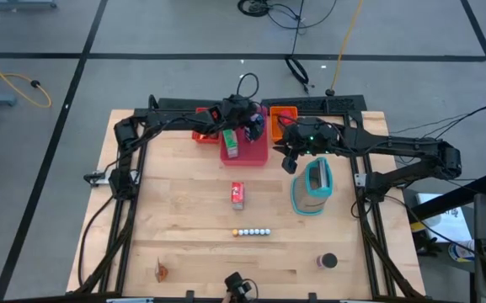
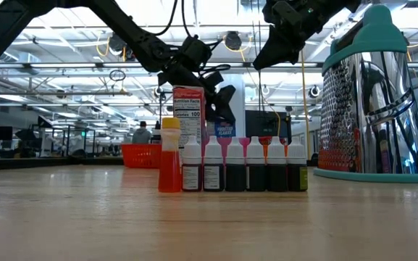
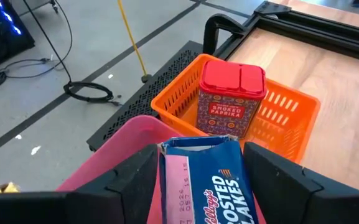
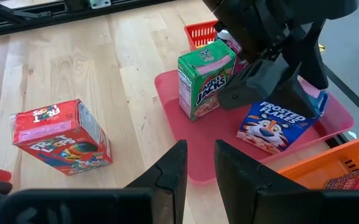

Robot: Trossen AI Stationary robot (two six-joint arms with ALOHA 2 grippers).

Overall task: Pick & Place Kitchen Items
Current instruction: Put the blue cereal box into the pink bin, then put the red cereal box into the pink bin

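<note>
My left gripper (image 3: 203,163) hangs over the pink tray (image 1: 256,156) at the table's far side, shut on a blue Frosted Flakes box (image 4: 272,127). A green Apple Jacks box (image 4: 201,84) stands upright in that tray. A red Froot Loops box (image 1: 237,194) stands upright mid-table. A row of tiny bottles (image 2: 237,167) and a dark round can (image 1: 328,262) sit nearer the near edge. My right gripper (image 4: 200,163) hovers right of the pink tray, empty, with a narrow gap between its fingers. My left gripper pinches the Frosted Flakes box between its two fingers, one on each side near the box's upper end (image 3: 198,149), coming slanting from above. The box is tilted over the pink tray; whether its lower end (image 4: 260,146) touches the tray, I cannot tell.
An orange tray (image 3: 285,102) right of the pink one holds a red paprika tin (image 3: 231,99). A red tray (image 1: 202,135) sits left of the pink one. The teal-and-white grater (image 1: 312,187) lies just near of my right gripper. A small thing (image 1: 162,271) lies by the near-left corner.
</note>
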